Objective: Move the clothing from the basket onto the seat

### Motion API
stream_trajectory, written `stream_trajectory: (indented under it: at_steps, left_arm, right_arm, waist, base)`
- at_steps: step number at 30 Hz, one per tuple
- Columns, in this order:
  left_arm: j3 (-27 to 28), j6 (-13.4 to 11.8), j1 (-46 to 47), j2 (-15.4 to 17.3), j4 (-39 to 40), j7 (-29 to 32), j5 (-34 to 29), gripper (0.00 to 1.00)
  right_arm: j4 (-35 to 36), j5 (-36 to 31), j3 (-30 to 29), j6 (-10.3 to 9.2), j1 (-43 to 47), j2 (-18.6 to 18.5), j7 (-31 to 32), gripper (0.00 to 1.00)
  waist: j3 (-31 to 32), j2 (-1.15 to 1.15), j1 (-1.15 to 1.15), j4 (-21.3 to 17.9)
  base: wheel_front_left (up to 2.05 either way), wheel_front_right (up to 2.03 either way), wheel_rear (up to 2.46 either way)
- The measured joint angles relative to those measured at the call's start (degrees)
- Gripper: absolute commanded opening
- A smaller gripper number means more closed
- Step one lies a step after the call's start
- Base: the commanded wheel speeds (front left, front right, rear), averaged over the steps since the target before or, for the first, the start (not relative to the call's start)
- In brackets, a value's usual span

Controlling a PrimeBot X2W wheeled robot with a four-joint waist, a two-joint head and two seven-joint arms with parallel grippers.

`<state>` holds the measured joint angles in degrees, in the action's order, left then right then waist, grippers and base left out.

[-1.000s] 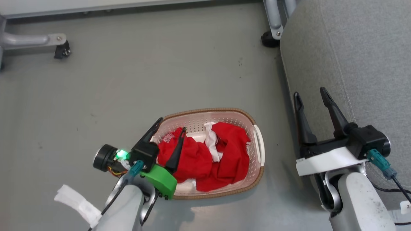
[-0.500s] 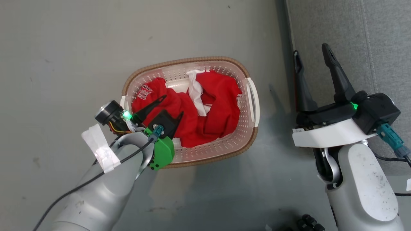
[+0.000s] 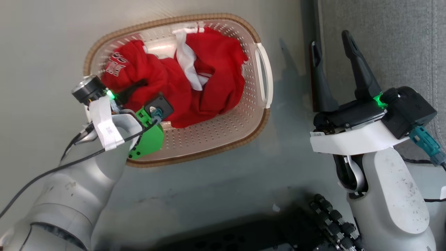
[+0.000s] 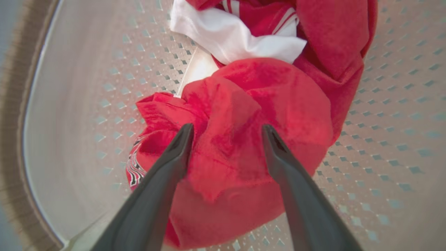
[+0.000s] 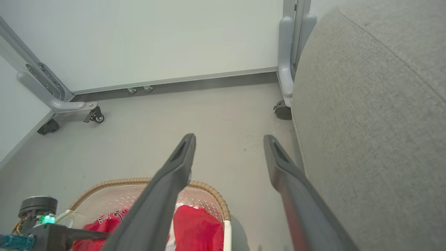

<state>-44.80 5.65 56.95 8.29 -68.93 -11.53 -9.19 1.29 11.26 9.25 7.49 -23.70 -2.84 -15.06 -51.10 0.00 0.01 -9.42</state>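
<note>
White letters with dark edges are printed on the clothes (image 3: 160,76), near the basket's left end. They are bent by folds and cannot be read. A strip of white tape (image 3: 104,122) is wrapped on the left arm, and no writing can be made out on it.

The clothes are made of soft, bright red cloth with white parts and thin white stripes. They are crumpled in a heap inside the basket (image 3: 216,132). The basket is made of white plastic, dotted all over with small holes. It is shaped like a box with round corners. Its rim is brown and looks woven, and a white handle is seen at its right end. It is set on the smooth grey floor (image 3: 41,35).

The seat (image 3: 390,42) is found to the right of the basket, near it but not touching. It is covered in rough, light grey cloth, with a round edge and a sewn seam.

The left gripper (image 4: 227,128) is lowered into the basket. Its two dark, pointed fingers are spread apart. A red lump is seen between them, but it is not squeezed. A bright green plastic part (image 3: 150,139) is fixed by the wrist.

The right gripper (image 3: 330,38) is held above the floor, just beside the seat. Its fingers are spread apart too, and nothing is held.
</note>
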Motion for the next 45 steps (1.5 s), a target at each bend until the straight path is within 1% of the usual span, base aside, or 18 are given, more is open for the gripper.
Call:
stream_trajectory:
  at_steps: [2,9,10,11,12,16,20,26,32,35,39,45]
  left_arm:
    - [-0.36,-0.38,1.05,0.26,-1.41,1.42,-0.49,1.0]
    - [-2.81,-0.53,3.31,1.46,-3.54,6.43,-2.07,1.0]
    - [-2.96,-0.35,3.35,1.49,-3.67,7.02,-2.05,0.89]
    - [-3.15,-0.24,3.42,1.59,-3.78,7.26,-2.04,0.41]
    - [-3.38,-0.1,3.44,1.7,-3.9,7.5,-2.04,0.0]
    - [-3.85,0.41,3.69,1.88,-4.12,7.36,-1.89,0.0]
    - [-3.23,0.49,3.82,1.54,-4.23,5.04,-0.25,0.0]
    - [1.54,0.96,2.87,-0.68,-3.88,-0.71,6.58,0.0]
    - [6.11,1.38,-0.75,-2.69,-0.85,-3.19,13.49,0.0]
    - [8.67,1.46,-3.02,-3.47,2.79,-3.41,17.25,0.0]
    - [12.11,1.65,-7.61,-3.83,11.4,-3.5,22.39,0.0]
    - [15.67,1.72,-15.5,-3.28,23.1,-3.5,25.92,0.0]
  right_arm:
    - [-0.01,0.81,0.42,0.0,-0.05,0.01,0.0,1.0]
    - [0.19,1.7,1.19,0.0,-0.64,0.01,0.0,1.0]
    - [0.2,1.71,1.25,0.0,-0.77,0.01,0.0,1.0]
    - [0.21,1.71,1.31,0.0,-0.98,0.01,0.0,1.0]
    - [0.24,1.71,1.35,0.0,-1.07,0.01,0.0,1.0]
    - [0.3,1.67,1.26,0.0,-1.12,0.02,0.0,1.0]
    - [0.19,1.25,0.84,0.0,-1.13,0.01,0.0,1.0]
    - [-0.48,0.36,0.26,0.0,-0.9,0.03,0.0,1.0]
    - [-1.3,-1.11,-0.87,0.0,0.37,0.04,0.0,1.0]
    - [-1.96,-1.99,-1.29,0.0,1.39,0.05,0.0,1.0]
    - [-2.7,-3.19,-1.56,0.0,2.32,0.07,0.0,1.0]
    - [-3.99,-4.33,-2.14,0.0,4.35,0.08,0.0,1.0]
  waist:
    - [-1.45,0.0,0.0,-0.8]
    - [-4.61,0.0,-0.01,-3.18]
    - [-4.82,0.0,-0.01,-3.41]
    - [-5.06,0.0,-0.01,-3.69]
    - [-5.23,0.0,-0.01,-3.93]
    - [-5.28,0.0,-0.01,-4.33]
    - [-4.47,0.0,-0.01,-4.04]
    - [-1.66,0.0,-0.01,-3.16]
    - [2.27,0.0,-0.01,-1.71]
    - [4.5,0.0,-0.01,-0.79]
    - [7.76,0.0,-0.01,0.46]
    - [12.93,0.0,-0.02,2.19]
  base:
    - [0.0,0.0,0.0]
    - [0.0,0.0,0.0]
    - [0.0,0.0,0.0]
    - [0.0,0.0,0.0]
    - [0.0,0.0,0.0]
    - [0.0,0.0,0.0]
    - [0.0,0.0,0.0]
    - [0.0,0.0,0.0]
    - [0.0,0.0,0.0]
    - [0.0,0.0,0.0]
    - [0.0,0.0,0.0]
    - [0.0,0.0,0.0]
